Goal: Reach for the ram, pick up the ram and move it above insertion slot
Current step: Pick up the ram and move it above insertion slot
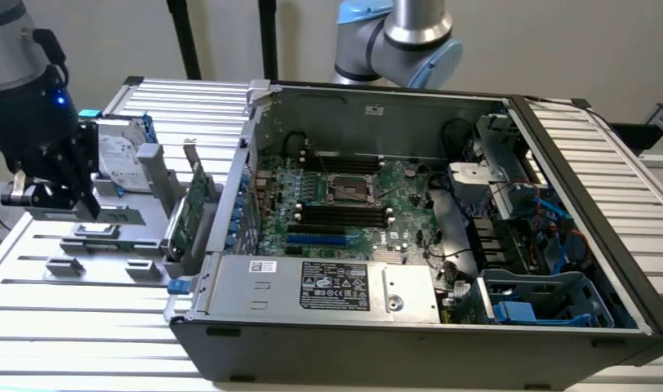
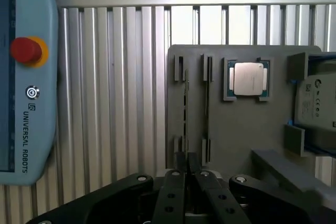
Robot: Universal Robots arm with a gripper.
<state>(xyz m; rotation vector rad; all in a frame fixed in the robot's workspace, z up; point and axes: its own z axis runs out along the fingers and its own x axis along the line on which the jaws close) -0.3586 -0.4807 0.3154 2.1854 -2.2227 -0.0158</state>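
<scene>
Thin green ram stick (image 2: 185,109) is held edgewise above the grey holder (image 2: 236,129), its long axis pointing at the gripper (image 2: 187,162); fingers (image 2: 175,184) closed on it.

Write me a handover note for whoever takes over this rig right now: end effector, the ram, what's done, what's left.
End effector: hangs over the gray holder next to the computer case, lined up with the ram.
Ram: on edge above the holder, near the processor; it is gripped.
Done: the reach and the pick-up.
Left: the ram is not above the memory slots in the case.
</scene>
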